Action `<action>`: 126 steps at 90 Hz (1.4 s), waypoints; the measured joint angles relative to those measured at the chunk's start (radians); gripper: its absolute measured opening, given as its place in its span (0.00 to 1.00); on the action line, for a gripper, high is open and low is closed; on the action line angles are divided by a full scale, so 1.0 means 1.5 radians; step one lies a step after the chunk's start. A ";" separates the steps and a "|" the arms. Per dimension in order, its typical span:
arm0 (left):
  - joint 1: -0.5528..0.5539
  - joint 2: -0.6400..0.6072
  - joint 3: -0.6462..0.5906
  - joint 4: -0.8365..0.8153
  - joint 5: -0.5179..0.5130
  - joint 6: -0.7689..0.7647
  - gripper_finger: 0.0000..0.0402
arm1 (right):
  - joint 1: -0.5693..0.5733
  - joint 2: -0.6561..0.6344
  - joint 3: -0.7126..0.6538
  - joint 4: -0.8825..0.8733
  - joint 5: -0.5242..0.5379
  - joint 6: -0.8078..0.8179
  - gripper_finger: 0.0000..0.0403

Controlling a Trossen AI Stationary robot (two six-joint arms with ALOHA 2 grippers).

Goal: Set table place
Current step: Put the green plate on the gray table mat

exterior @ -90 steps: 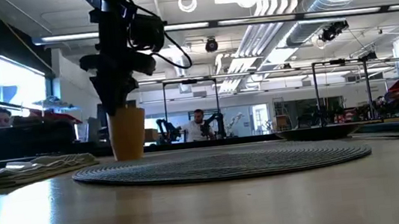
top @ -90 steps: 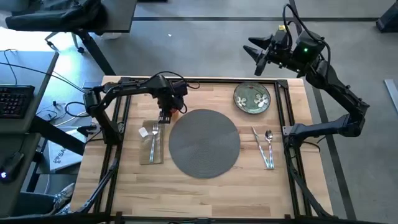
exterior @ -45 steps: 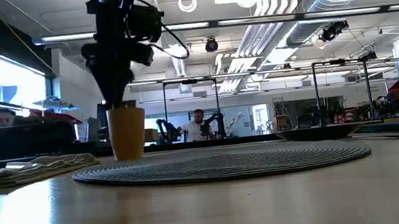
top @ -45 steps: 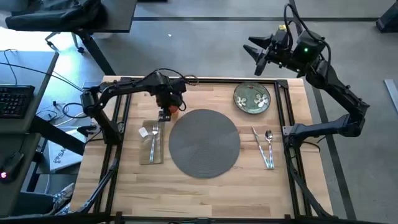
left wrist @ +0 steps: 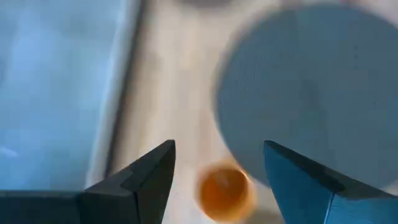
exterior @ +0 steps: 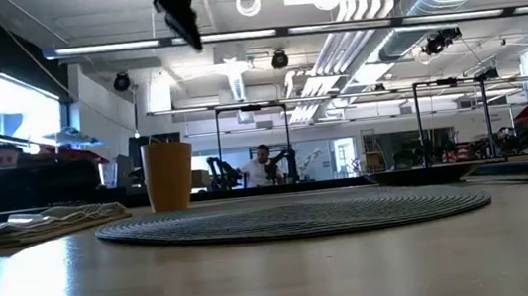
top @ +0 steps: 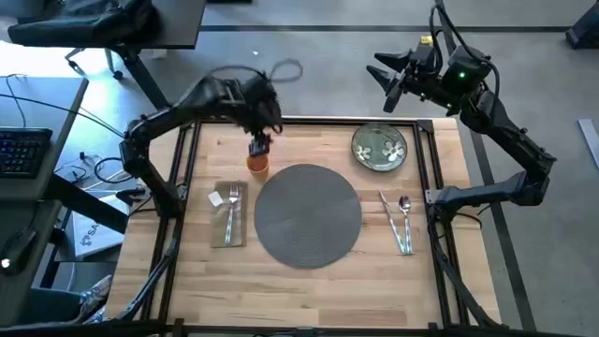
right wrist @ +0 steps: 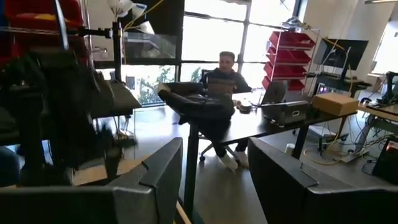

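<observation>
Hovering above the orange cup (top: 257, 163), your left gripper (top: 260, 145) has its fingers spread wide and holds nothing; the cup stands upright on the table (top: 309, 285), just beside the far-left edge of the round placemat (top: 307, 214). You can see the fork (top: 232, 211) lying on the napkin (top: 227, 217) left of the mat, the knife (top: 390, 217) and spoon (top: 405, 217) right of it, and the green plate (top: 379, 147) at the far right. Your right gripper (top: 388, 77) waits beyond the table's far edge, fingers parted, empty.
</observation>
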 joint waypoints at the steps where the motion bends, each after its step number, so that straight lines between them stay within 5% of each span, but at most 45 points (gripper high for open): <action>1: 0.000 0.000 0.008 0.006 -0.009 0.002 0.56 | 0.000 0.000 0.000 0.000 0.002 0.000 0.40; 14: 0.003 0.000 0.077 0.103 -0.091 0.034 0.56 | 0.000 0.001 0.024 0.026 0.032 0.000 0.40; 40: 0.041 0.018 0.081 0.334 -0.107 0.022 0.56 | -0.006 0.036 0.171 0.044 0.164 -0.084 0.40; 55: 0.061 0.036 0.081 0.449 -0.053 0.040 0.56 | -0.063 0.149 0.368 -0.138 0.194 -0.085 0.40; 68: 0.072 0.049 0.081 0.456 -0.018 0.040 0.56 | -0.144 0.270 0.542 -0.340 0.145 -0.035 0.40; 104: 0.081 0.055 0.080 0.421 -0.025 0.040 0.56 | -0.306 0.278 0.412 -0.693 0.065 -0.003 0.40; 126: 0.093 0.059 0.080 0.421 -0.029 0.035 0.56 | -0.316 0.276 0.407 -0.799 0.172 0.044 0.40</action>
